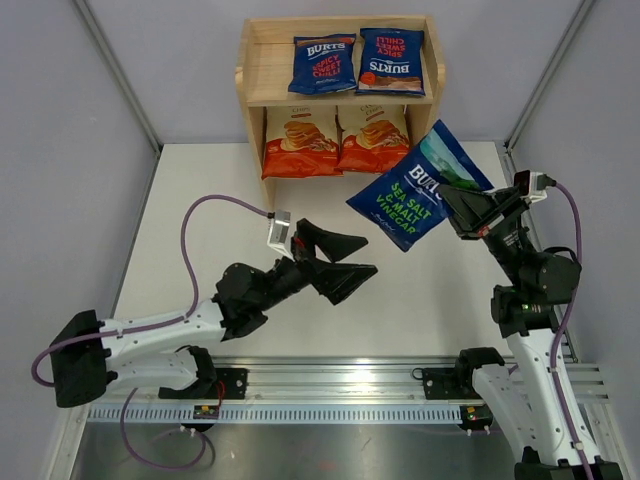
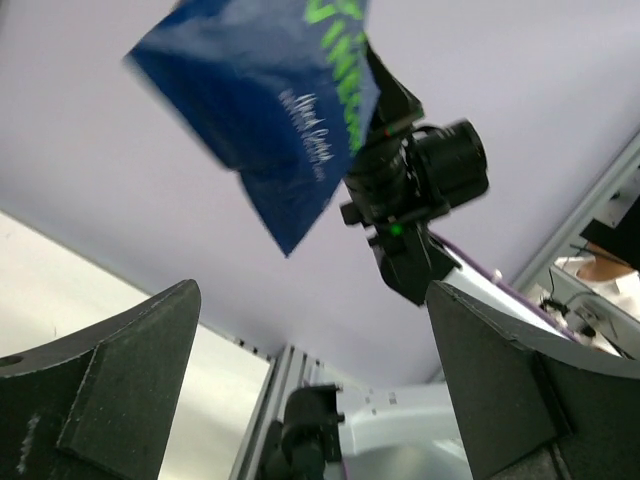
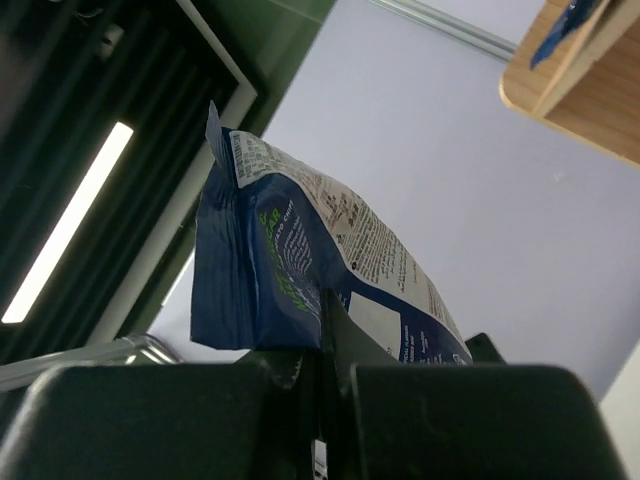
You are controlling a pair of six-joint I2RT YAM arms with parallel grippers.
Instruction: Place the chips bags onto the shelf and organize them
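The wooden shelf (image 1: 255, 70) stands at the back. Two blue chips bags (image 1: 322, 62) (image 1: 391, 60) lie on its top tier and two orange-red bags (image 1: 299, 141) (image 1: 372, 137) stand on the lower tier. A third blue bag with green lettering (image 1: 415, 190) hangs tilted in the air in front of the shelf's right side. My right gripper (image 1: 455, 205) is shut on its edge (image 3: 290, 270), jaws pinched together (image 3: 325, 345). My left gripper (image 1: 368, 255) is open and empty, below and left of that bag (image 2: 270, 110), its fingers (image 2: 130, 370) spread wide.
Grey walls with metal corner posts (image 1: 125, 75) enclose the white table (image 1: 200, 190). An aluminium rail (image 1: 340, 375) runs along the near edge by the arm bases. A purple cable (image 1: 215, 205) loops over the left arm. A shelf corner (image 3: 590, 90) shows in the right wrist view.
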